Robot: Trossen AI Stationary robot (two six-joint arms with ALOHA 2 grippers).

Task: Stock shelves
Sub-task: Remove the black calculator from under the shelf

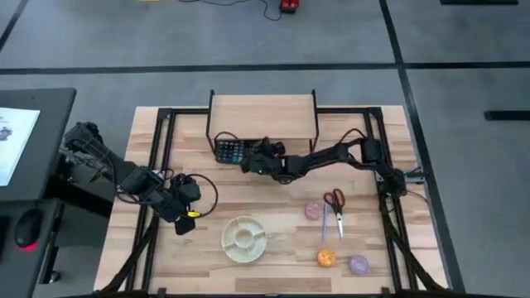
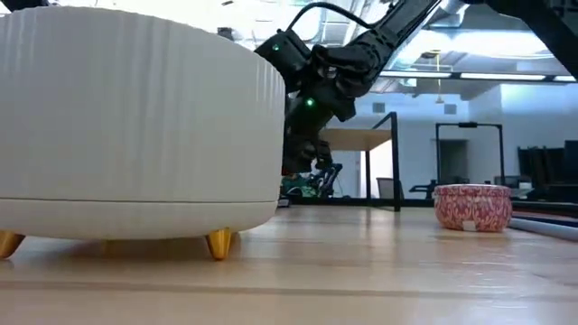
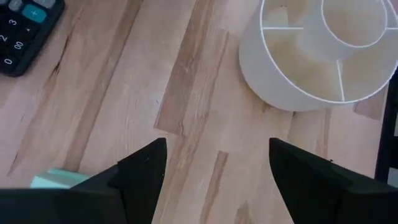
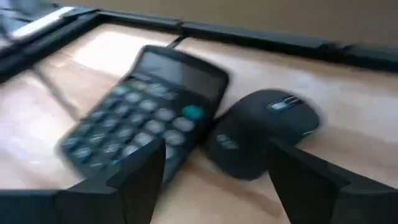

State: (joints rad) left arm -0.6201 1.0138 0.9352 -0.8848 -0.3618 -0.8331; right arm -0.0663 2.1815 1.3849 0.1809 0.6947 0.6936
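Observation:
The shelves [image 1: 263, 116] are a small light-wood riser on black legs at the table's far middle. A dark calculator [image 1: 230, 150] lies flat on the table just in front of its near left corner, and in the right wrist view a black computer mouse [image 4: 261, 130] rests beside the calculator [image 4: 143, 106]. My right gripper [image 4: 214, 180] hovers open just short of both, its fingers touching neither. My left gripper [image 1: 186, 219] stands open over bare table at the near left, next to a white divided bowl [image 3: 323, 50].
The white divided bowl [image 1: 244, 238] stands on small gold feet near the front middle. Red-handled scissors [image 1: 334, 207], a pink tin [image 1: 313, 210], an orange round thing [image 1: 326, 258] and a lilac tin [image 1: 358, 264] lie at the right. Black frame rails [image 1: 166, 149] run along the table's sides.

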